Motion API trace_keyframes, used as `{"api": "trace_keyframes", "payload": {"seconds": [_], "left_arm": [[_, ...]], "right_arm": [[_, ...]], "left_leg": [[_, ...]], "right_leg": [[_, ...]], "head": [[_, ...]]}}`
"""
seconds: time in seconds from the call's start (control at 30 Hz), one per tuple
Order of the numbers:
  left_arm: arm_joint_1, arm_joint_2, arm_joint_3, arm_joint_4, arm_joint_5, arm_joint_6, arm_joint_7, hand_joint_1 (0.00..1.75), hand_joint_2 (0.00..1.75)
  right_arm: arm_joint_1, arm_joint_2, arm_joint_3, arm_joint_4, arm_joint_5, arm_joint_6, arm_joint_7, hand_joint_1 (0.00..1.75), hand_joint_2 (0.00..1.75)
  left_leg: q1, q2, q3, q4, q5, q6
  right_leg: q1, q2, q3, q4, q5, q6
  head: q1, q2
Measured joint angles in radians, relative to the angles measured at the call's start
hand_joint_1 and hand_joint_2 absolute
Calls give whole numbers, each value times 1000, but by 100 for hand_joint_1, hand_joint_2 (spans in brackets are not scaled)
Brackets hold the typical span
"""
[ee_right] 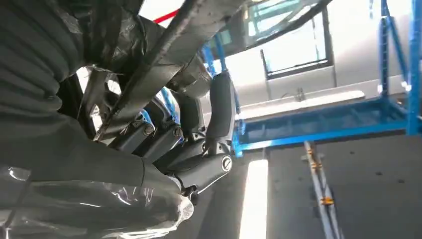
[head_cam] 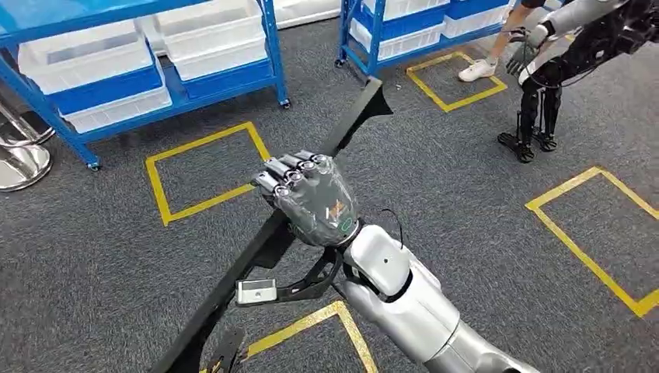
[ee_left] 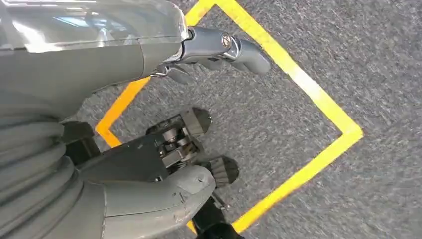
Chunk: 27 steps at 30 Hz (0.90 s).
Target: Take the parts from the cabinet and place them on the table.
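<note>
Right hand (head_cam: 315, 198) at frame centre in the head view is clenched round a long black part (head_cam: 353, 116), gripped near its middle, probably so it balances for carrying. The part runs diagonally from lower left to upper centre, above grey carpet (head_cam: 435, 179) with yellow tape squares. Fingers (ee_right: 219, 107) wrap over the bar in the right wrist view. Left hand (ee_left: 164, 164) hangs over a yellow tape square (ee_left: 318, 104), fingers loose and apart, holding nothing. Blue racks (head_cam: 155, 70) upper left; no table seen yet

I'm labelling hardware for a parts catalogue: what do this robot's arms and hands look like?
The right arm has glossy silver shells with black joints and a thin black cable. The right robot hand is dark grey under clear plastic wrap. The left robot hand has a grey thumb and darker fingers.
</note>
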Motion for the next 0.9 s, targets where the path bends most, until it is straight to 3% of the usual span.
{"api": "trace_keyframes", "payload": {"seconds": [0.03, 0.07, 0.1, 0.17, 0.2, 0.23, 0.27, 0.3, 0.33, 0.37, 0.4, 0.5, 0.53, 0.57, 0.6, 0.67, 0.7, 0.73, 0.77, 0.83, 0.87, 0.9], "left_arm": [[0, -1, 0, 0, 0, -5, 0, 0, 175], [1, -1, -1, 0, 1, -8, -1, 0, 175], [2, -1, -1, 0, 2, -10, -2, 0, 175], [12, -1, -1, 0, 5, -12, -2, 0, 175], [15, 0, -1, 0, 6, -12, -1, 0, 175], [18, 0, -1, 0, 7, -13, -2, 0, 175], [18, 0, -1, 0, 7, -16, -2, 0, 175], [18, 0, -1, 0, 8, -19, -3, 0, 175], [17, 0, -1, 0, 8, -21, -6, 0, 175], [18, 0, -1, 0, 8, -23, -9, 0, 175], [19, 1, -1, 0, 8, -24, -15, 0, 175], [16, 1, -2, 0, 9, -18, -34, 0, 175], [15, -2, -2, 0, 13, -19, -38, 0, 175], [13, -4, -2, 0, 19, -17, -42, 0, 175], [10, -4, -2, 0, 27, -12, -39, 0, 175], [11, -3, 6, 0, 57, -10, 3, 0, 175], [13, -2, 16, 0, 75, -13, 21, 0, 175], [13, 0, 24, 0, 84, -17, 29, 0, 175], [13, 1, 31, 0, 92, -19, 40, 0, 175], [13, 2, 41, 0, 97, -19, 55, 0, 175], [13, 2, 45, 0, 101, -19, 56, 0, 175], [13, 3, 51, 0, 105, -23, 55, 0, 175]], "right_arm": [[1, 0, -2, 0, 3, 0, 3, 175, 175], [0, -1, -5, 0, 5, -1, 5, 175, 175], [1, -1, -7, 0, 5, 0, 6, 175, 175], [6, -2, -7, 1, 5, 0, 6, 175, 175], [10, -3, -8, 1, 5, 0, 7, 175, 175], [13, -5, -8, 1, 5, 0, 7, 175, 175], [15, -6, -8, 1, 6, 0, 8, 175, 175], [15, -7, -10, 0, 8, 0, 8, 175, 175], [15, -7, -12, 0, 9, 0, 9, 175, 175], [16, -8, -13, 0, 10, 0, 10, 175, 175], [15, -10, -16, 1, 11, 0, 10, 175, 175], [29, -16, -27, 0, 16, -2, 11, 175, 175], [30, -18, -31, 0, 17, -2, 11, 175, 175], [30, -20, -35, -1, 19, -2, 11, 175, 175], [26, -21, -37, 0, 19, -2, 11, 175, 175], [25, -21, -36, 0, 20, -1, 10, 175, 175], [25, -21, -34, 1, 20, -1, 10, 175, 175], [25, -21, -33, 1, 20, 0, 10, 175, 175], [25, -21, -31, 1, 20, 0, 10, 175, 175], [24, -18, -29, 0, 19, 0, 10, 175, 175], [23, -16, -29, 0, 18, 0, 11, 175, 175], [20, -14, -28, 0, 18, 0, 11, 175, 175]], "left_leg": [[4, -5, -5, 2, -9, -5], [6, -55, -11, 33, -38, -9], [8, -88, -39, 100, -81, -9], [9, -111, -114, 264, -151, -14], [9, -113, -139, 313, -159, -14], [9, -114, -142, 313, -143, -12], [9, -115, -122, 268, -108, -10], [9, -120, -87, 188, -58, -6], [9, -135, -48, 101, -11, -1], [10, -182, -25, 40, 3, 6], [13, -202, -19, 29, 4, 9], [5, -179, -15, 16, -3, 15], [20, -165, -10, -2, 6, 26], [15, -152, -5, -8, 10, 31], [14, -142, -4, -9, 12, 36], [9, -114, -3, -8, 9, 41], [8, -98, -4, -7, 8, 42], [8, -85, -3, -7, 7, 41], [8, -73, -2, -5, 4, 40], [9, -53, 3, -1, -4, 33], [7, -46, 5, 5, -12, 26], [-2, -38, 1, 11, -17, 18]], "right_leg": [[-12, 12, 5, -8, 6, -8], [-13, 21, 5, -11, 9, -13], [-13, 31, 4, -11, 10, -18], [-10, 57, 1, -11, 11, -22], [-8, 73, -2, -10, 11, -22], [-8, 87, -2, -8, 12, -22], [-7, 102, -2, -5, 12, -22], [-7, 116, -1, -2, 11, -21], [-7, 129, 1, 0, 10, -20], [-10, 139, -2, 2, 9, -18], [-5, 148, -8, 8, 11, -11], [-16, 175, -22, -1, 24, 9], [-9, 179, -23, 1, 22, 16], [-6, 128, -30, 17, 8, 19], [-6, 88, -52, 63, -24, 20], [-12, 61, -123, 213, -94, 27], [-16, 58, -155, 276, -110, 32], [-20, 55, -164, 292, -105, 34], [-24, 50, -148, 261, -78, 37], [-29, 29, -62, 108, 2, 37], [-26, -16, -19, 21, 18, 35], [-7, -36, -11, 10, 6, 32]], "head": [[0, 0], [0, 0], [-1, 0], [0, 0], [-1, 0], [0, 0], [-1, 0], [0, 0], [-1, 0], [0, 0], [0, 0], [0, 0], [0, 0], [1, 0], [6, 0], [6, 0], [7, 0], [6, 0], [7, 0], [7, 0], [7, 0], [7, 0]]}}
